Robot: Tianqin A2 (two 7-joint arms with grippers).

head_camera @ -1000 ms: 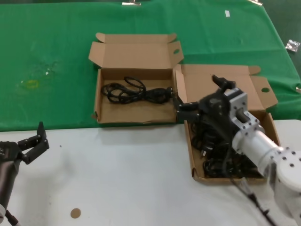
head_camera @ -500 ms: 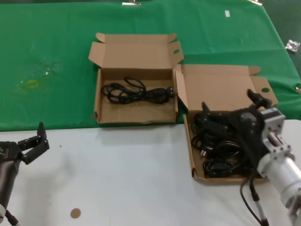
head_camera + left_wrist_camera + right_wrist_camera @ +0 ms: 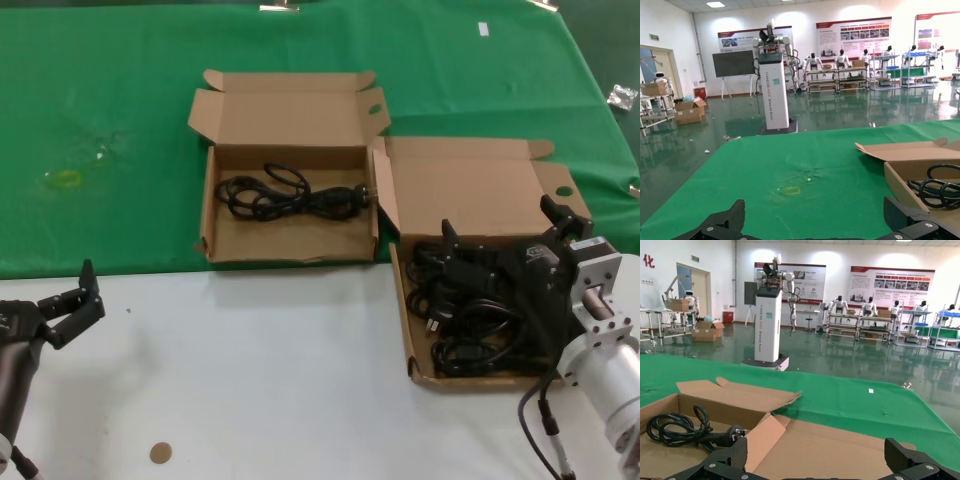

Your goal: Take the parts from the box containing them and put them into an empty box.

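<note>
On green cloth and white table, two open boxes.

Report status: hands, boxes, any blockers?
Right hand open over the full box, holding nothing. Left hand open, parked at the near left. One cable in the other box. Nothing blocking.
</note>
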